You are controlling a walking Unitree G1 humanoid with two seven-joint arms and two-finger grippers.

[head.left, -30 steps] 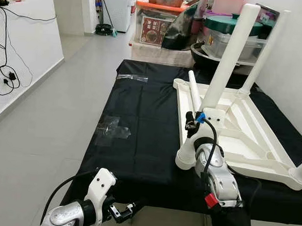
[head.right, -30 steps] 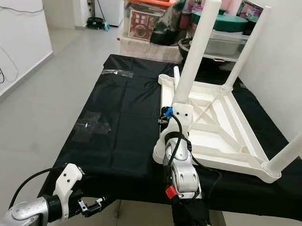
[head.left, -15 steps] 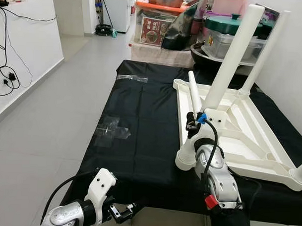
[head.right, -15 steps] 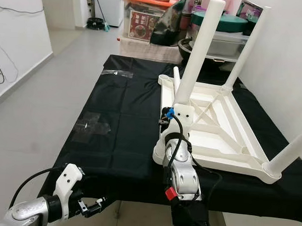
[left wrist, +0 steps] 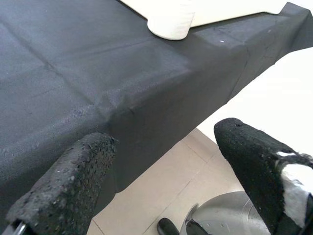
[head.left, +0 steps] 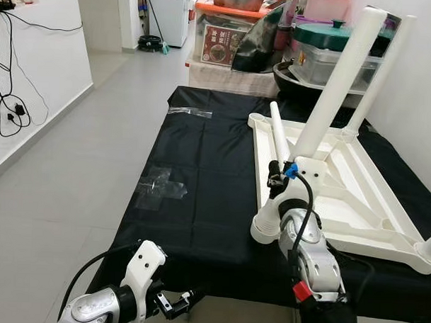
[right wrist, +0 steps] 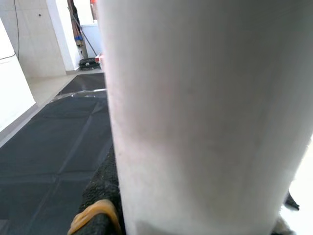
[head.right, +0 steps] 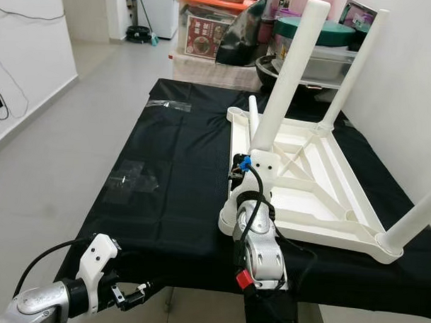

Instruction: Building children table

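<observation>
A white children's table (head.left: 356,202) lies upside down on a black cloth (head.left: 201,168). One leg (head.left: 378,75) stands at its far right corner and another (head.left: 430,248) at the near right. A thin white leg (head.left: 278,132) lies along the left rim. My right gripper (head.left: 274,179) is shut on a thick white leg (head.left: 335,88) that leans up and to the right from the near left corner socket (head.left: 265,230). That leg (right wrist: 205,112) sits tight against a black finger (right wrist: 100,196). My left gripper (left wrist: 164,142) hangs open below the cloth's front edge, holding nothing.
Storage boxes and pots (head.left: 332,52) crowd the far end of the cloth. A white wall (head.left: 423,98) runs close along the right side. Clear tape patches (head.left: 160,184) stick to the cloth's left half. Open grey floor (head.left: 73,171) lies to the left.
The top of the held leg has tilted a little further to the right. The left arm has stayed where it was.
</observation>
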